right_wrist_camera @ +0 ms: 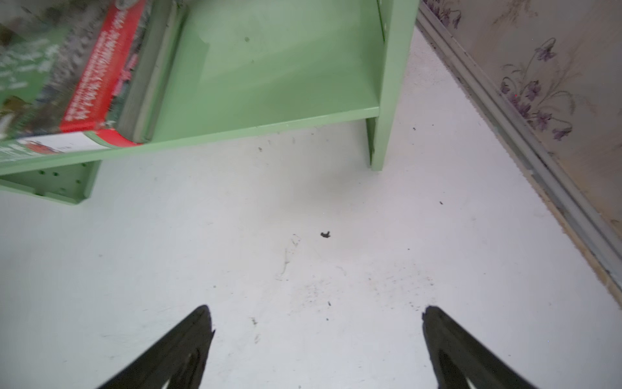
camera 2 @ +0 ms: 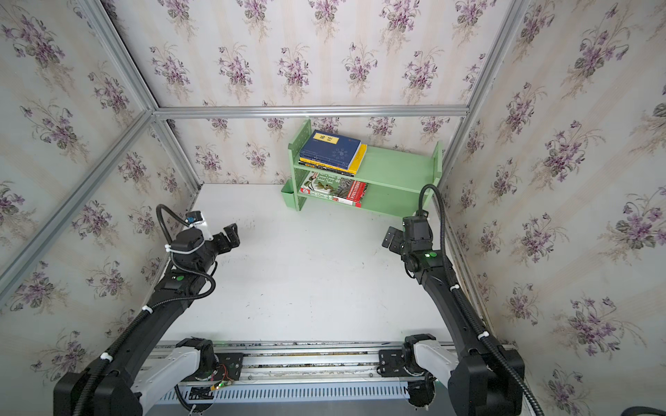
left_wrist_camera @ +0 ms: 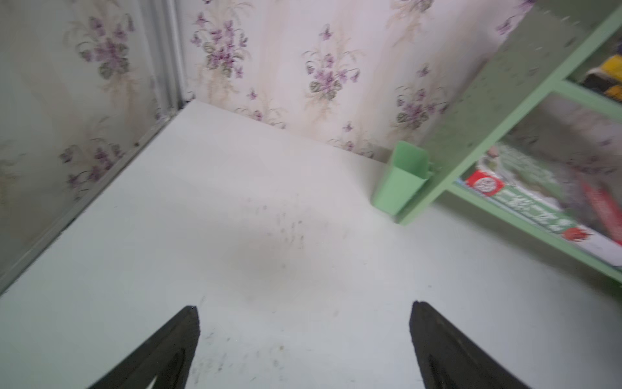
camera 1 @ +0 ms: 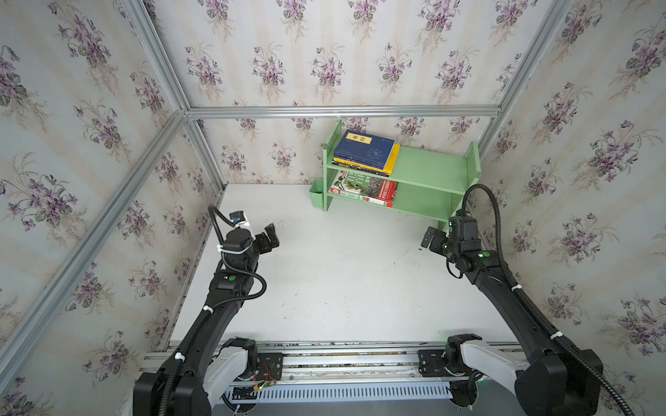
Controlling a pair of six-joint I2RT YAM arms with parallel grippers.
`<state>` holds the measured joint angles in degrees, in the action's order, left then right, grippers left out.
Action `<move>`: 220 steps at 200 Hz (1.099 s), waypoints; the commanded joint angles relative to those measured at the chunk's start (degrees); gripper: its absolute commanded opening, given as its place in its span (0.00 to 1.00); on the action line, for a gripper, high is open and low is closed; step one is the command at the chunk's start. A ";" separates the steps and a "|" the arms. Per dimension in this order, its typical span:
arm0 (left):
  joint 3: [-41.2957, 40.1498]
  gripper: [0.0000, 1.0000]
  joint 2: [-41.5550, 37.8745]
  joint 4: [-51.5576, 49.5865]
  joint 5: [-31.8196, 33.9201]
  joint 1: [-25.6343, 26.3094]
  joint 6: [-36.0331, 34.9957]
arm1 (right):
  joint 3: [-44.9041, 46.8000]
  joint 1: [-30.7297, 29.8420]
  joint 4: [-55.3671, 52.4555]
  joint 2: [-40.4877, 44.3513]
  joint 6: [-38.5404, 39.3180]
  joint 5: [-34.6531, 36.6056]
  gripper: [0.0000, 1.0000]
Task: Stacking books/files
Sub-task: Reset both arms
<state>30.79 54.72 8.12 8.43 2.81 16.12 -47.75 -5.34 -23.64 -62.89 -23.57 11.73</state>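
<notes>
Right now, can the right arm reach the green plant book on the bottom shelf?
Probably yes: the right gripper is open, the green plant book lies on the open-fronted shelf, and nothing on the table stands between them.

A pale green two-tier shelf [camera 1: 429, 165] with a side cup [camera 1: 317, 194] stands on the white table [camera 1: 342, 281].
</notes>
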 commanded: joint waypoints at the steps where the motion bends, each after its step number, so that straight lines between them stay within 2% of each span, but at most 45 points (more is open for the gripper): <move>1: -6.40 1.00 -2.61 15.54 4.79 -1.86 -6.14 | 2.32 -0.04 9.55 -1.33 6.25 4.93 1.00; 18: -10.75 1.00 -3.57 19.88 5.59 -3.13 -9.38 | 5.03 -0.08 14.94 -3.58 8.02 5.83 1.00; 54: -13.18 1.00 -2.03 21.99 7.22 -4.64 -7.81 | 10.77 -0.03 29.96 -9.85 13.00 6.43 1.00; 77: -13.92 1.00 -0.28 22.75 8.83 -4.63 -7.99 | 10.66 -0.09 34.17 -14.35 14.50 5.49 1.00; 130: -18.17 1.00 5.40 34.34 12.01 -5.66 -6.66 | 10.28 -0.08 39.95 -21.13 16.79 4.95 1.00; 154: -17.55 1.00 8.90 37.75 7.74 -6.00 -5.45 | 11.04 -0.02 41.96 -22.35 17.68 4.36 1.00; 185: -18.48 1.00 11.88 42.88 9.68 -6.06 -5.12 | 13.57 -0.04 45.72 -21.15 19.04 3.98 1.00; 201: -18.25 1.00 11.10 41.27 8.31 -6.05 -5.38 | 16.68 0.22 49.63 -19.21 19.32 5.16 1.00; 220: -19.01 1.00 11.73 43.99 5.80 -5.73 -7.24 | 18.76 1.84 52.36 -17.86 19.27 2.37 1.00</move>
<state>12.25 66.11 46.33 16.86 -3.22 10.68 -30.70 -4.86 21.15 -82.19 -4.91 15.99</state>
